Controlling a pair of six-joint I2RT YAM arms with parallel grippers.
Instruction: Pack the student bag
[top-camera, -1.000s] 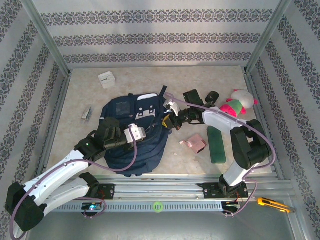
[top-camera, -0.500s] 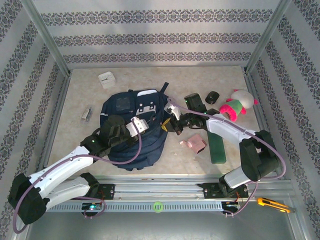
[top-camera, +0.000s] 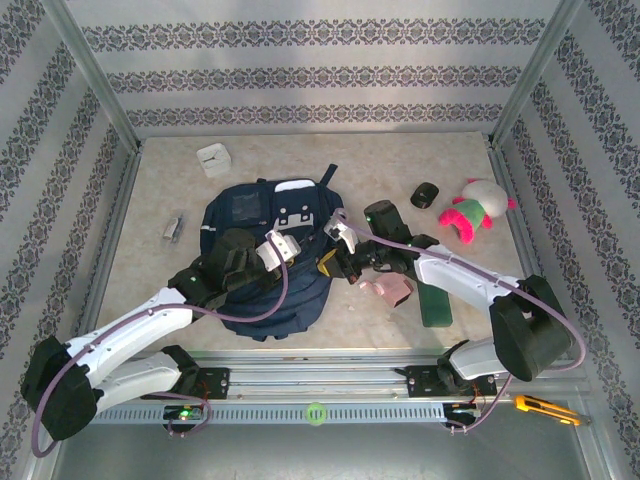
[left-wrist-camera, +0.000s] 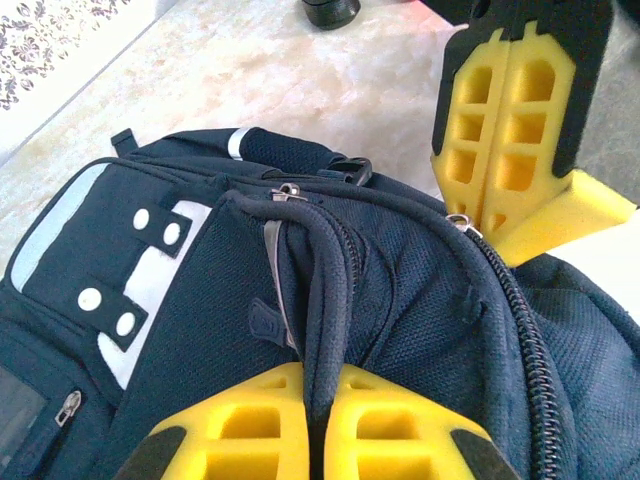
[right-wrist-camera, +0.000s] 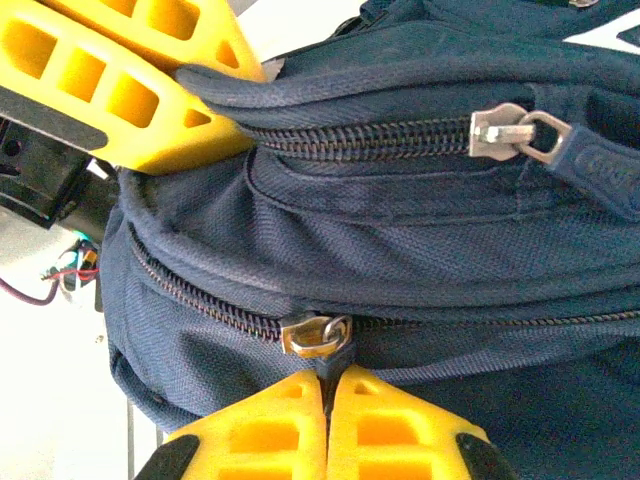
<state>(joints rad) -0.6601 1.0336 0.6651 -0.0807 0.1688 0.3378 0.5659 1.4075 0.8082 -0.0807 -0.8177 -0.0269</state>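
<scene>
Right wrist: student bag (right-wrist-camera: 400, 240) zipper pull (right-wrist-camera: 318, 336) pinched between fingers (right-wrist-camera: 262, 432).

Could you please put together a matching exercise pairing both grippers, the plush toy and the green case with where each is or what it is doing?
Things:
1. left gripper
2. right gripper
3. plush toy
4. green case

Places or states:
A. lies right of the pink box
B. shut on a zipper pull
C. far right of the table
D. shut on a fabric ridge of the student bag

Pairs: 1-D, 2-B, 3-C, 4-A.
</scene>
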